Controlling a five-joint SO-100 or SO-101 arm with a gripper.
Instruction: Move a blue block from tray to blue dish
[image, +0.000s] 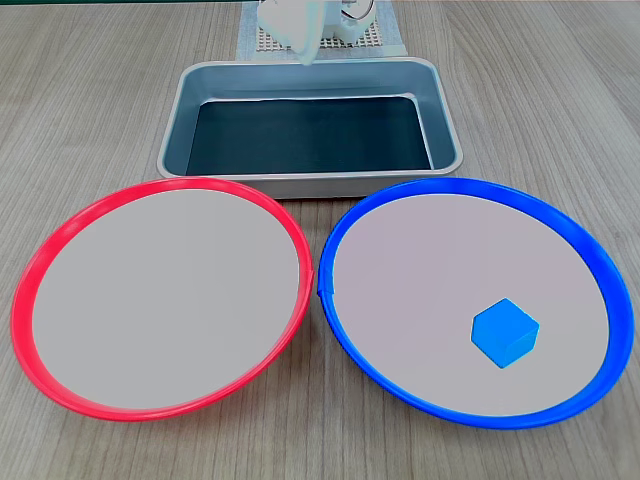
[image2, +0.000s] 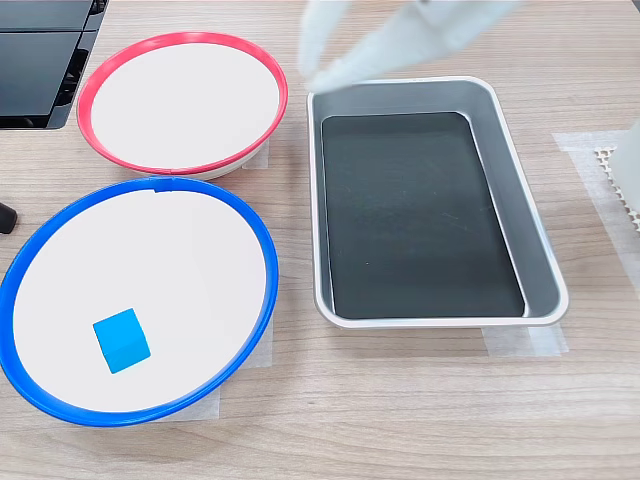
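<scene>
the claw (image2: 325, 60) shows only as a pale, blurred shape at the top of both exterior views, hanging over the far rim of the tray (image: 445, 120); it grips nothing, though how far its jaws stand apart cannot be told through the blur. beneath it the tray's dark floor lies bare. the blue block (image: 505, 332) sits inside the blue dish (image: 380, 208), on the pale centre toward the near right of the dish in the first exterior view, well apart from the claw. beside the blue dish, rims nearly touching, lies a red dish (image: 60, 235) with nothing in it, all on the wood-grain counter (image: 90, 90). judged by look, the block is light, stiff and smooth-faced, so it may slip from a shallow pinch. its flat opposite faces offer the best hold, jaws square across the middle rather than on corners.
</scene>
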